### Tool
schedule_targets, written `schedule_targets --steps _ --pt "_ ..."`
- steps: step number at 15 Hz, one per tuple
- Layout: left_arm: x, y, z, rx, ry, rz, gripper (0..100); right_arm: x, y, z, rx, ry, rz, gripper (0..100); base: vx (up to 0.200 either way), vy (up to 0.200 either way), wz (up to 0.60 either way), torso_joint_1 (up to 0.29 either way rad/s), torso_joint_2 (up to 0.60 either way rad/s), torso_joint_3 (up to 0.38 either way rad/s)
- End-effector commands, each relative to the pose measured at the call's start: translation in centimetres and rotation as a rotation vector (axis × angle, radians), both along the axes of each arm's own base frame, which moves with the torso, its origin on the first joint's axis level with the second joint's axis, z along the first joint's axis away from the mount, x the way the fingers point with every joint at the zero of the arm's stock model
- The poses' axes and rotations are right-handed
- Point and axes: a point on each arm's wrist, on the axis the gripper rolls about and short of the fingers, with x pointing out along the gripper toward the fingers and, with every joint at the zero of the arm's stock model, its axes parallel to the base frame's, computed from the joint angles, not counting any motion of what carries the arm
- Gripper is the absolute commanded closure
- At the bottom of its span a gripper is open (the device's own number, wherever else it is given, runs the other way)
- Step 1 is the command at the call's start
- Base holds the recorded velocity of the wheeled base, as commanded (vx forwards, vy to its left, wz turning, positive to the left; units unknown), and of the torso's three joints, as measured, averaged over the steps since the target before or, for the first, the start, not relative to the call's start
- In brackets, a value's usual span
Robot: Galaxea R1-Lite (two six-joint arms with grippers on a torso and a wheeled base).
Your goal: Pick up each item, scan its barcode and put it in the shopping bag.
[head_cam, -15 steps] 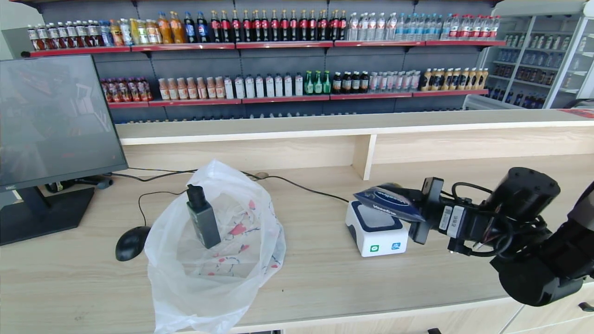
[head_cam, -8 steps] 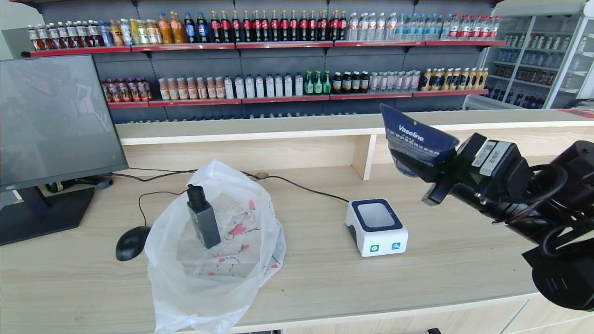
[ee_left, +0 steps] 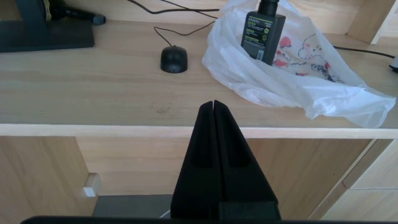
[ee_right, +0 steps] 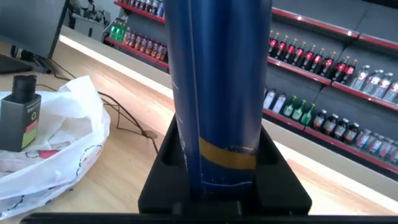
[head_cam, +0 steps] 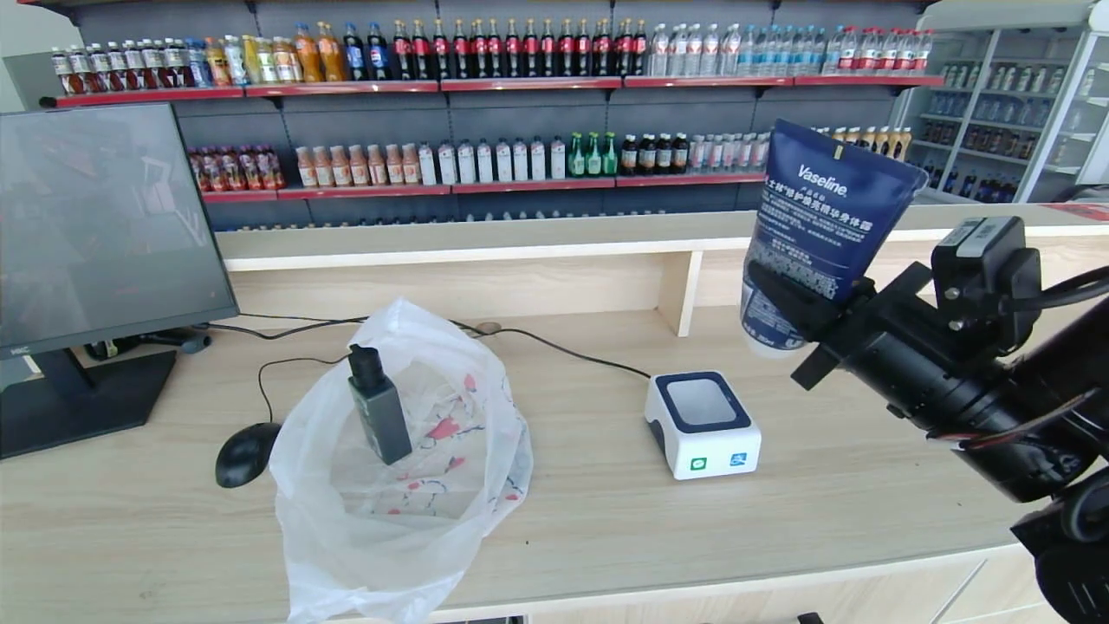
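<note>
"Head view first: which way does the shopping bag (head_cam: pixel 329 520) lie from the blue pouch (head_cam: pixel 819 234)?"

"Left of it and lower. The pouch hangs high over the right part of the counter (head_cam: pixel 606 520), well apart from the bag. The white scanner (head_cam: pixel 702 425) sits on the counter between the 2, down and left of the pouch."

"And the pouch's long axis?"

"Nearly upright. The flat sealed end is on top, leaning a little right, and the rounded end is down in the right gripper (head_cam: pixel 801 314). The bag lies slumped open with 1 dark bottle (head_cam: pixel 379 407) standing in it. I judge the pouch has to travel left and come down, and probably tip over to settle beside the bottle."

"Which arm is nearer the bag?"

"The left gripper (ee_left: pixel 213 118) is nearer. It sits low, just off the counter's near edge, on the bag's side. It carries nothing, though, and its 2 fingers are pressed flat together. The right arm has the item, so the carry falls to it."

"How is the pouch gripped?"

"The right wrist view shows the jaws narrowed onto its lower end, 1 on each side, touching it at the gold band (ee_right: pixel 227 154). The hold looks square, not skewed. Whether the barcode has been read, I cannot tell. A pass over the scanner and a drop into the bag both lie leftward and downward from here."
</note>
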Motion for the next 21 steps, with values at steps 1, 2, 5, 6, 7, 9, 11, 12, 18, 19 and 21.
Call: schedule_targets --steps 1,2,5,6,7,9,11,12,18,19,21 --pt "0.0 0.0 0.0 0.000 -0.002 0.001 100 -1.3 -0.9 -1.4 0.027 0.101 0.005 100 0.000 0.000 0.00 0.000 0.00 0.000" --pt "0.0 0.0 0.0 0.000 -0.002 0.001 100 -1.3 -1.2 -1.7 0.034 0.119 -0.005 100 0.000 0.000 0.00 0.000 0.00 0.000" --pt "0.0 0.0 0.0 -0.002 -0.002 0.001 100 -0.3 -1.4 -1.4 0.048 0.110 -0.024 100 0.000 0.000 0.00 0.000 0.00 0.000" --pt "0.0 0.0 0.0 0.000 -0.001 0.001 100 -0.3 -1.7 -1.8 0.048 0.131 -0.031 100 0.000 0.000 0.00 0.000 0.00 0.000" --pt "0.0 0.0 0.0 0.000 -0.002 0.001 100 -0.3 -1.9 -2.2 0.050 0.152 -0.038 100 0.000 0.000 0.00 0.000 0.00 0.000" --pt "0.0 0.0 0.0 -0.002 -0.002 0.001 100 -0.2 -2.4 -2.9 0.057 0.193 -0.052 100 0.000 0.000 0.00 0.000 0.00 0.000" --pt "0.0 0.0 0.0 -0.002 -0.002 0.001 100 0.2 -2.4 -2.8 0.061 0.186 -0.059 100 -0.200 0.000 0.00 0.007 0.01 0.002" --pt "0.0 0.0 0.0 -0.002 -0.002 0.001 100 0.4 -2.4 -3.0 0.059 0.190 -0.059 100 -0.200 0.000 0.00 0.022 0.02 0.007" --pt "0.0 0.0 0.0 -0.003 -0.002 0.001 100 1.6 -3.7 -2.5 0.076 0.167 -0.117 100 0.000 0.100 0.00 -0.004 0.00 0.004" --pt "0.0 0.0 0.0 -0.005 -0.001 0.001 100 1.6 -3.9 -2.6 0.080 0.175 -0.122 100 0.000 0.200 0.00 0.017 0.00 -0.002" --pt "0.0 0.0 0.0 -0.005 -0.002 0.001 100 1.5 -3.8 -2.8 0.087 0.192 -0.117 100 0.000 0.200 0.00 0.002 0.01 0.000"
